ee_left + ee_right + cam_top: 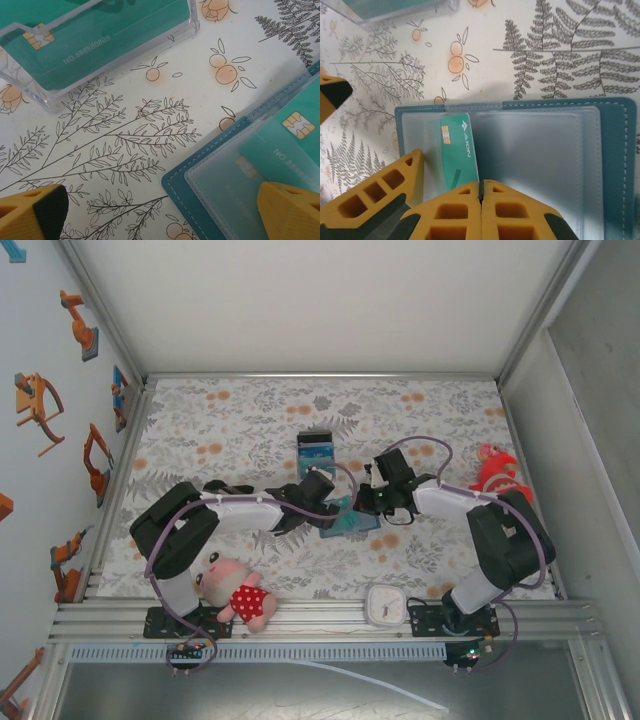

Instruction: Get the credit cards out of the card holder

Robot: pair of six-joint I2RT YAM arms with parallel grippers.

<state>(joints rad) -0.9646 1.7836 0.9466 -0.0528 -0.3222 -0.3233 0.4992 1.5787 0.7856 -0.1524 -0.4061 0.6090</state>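
The card holder (352, 524) lies open and flat on the floral tablecloth (220, 420) near the middle of the table, with both arms reaching in over it. The left gripper (312, 492) hovers at its left edge, and the left wrist view shows this gripper (160, 215) with its yellow fingers (30, 212) spread wide apart and nothing between them. 1 finger is over bare cloth and the other is over the card holder (210, 185). There, teal credit cards (295, 135) with gold chips sit overlapping under its frosted sleeve. The right gripper (366, 502) is at the holder's right side. In the right wrist view its fingers (520, 215) are pressed together, their seam meeting the end of a teal card (460, 145) that sits slanted in a clear pocket of the card holder (615, 150). Whether the right gripper (481, 192) actually pinches that card cannot be told. Just beyond the holder, on its far side, stands a clear acrylic case (318, 450) with another teal card (100, 40) inside it, apart from the holder. A plush doll (240, 595) lies at the near left edge, a white timer (385, 605) at the near right and a red toy (495, 472) at the right side.
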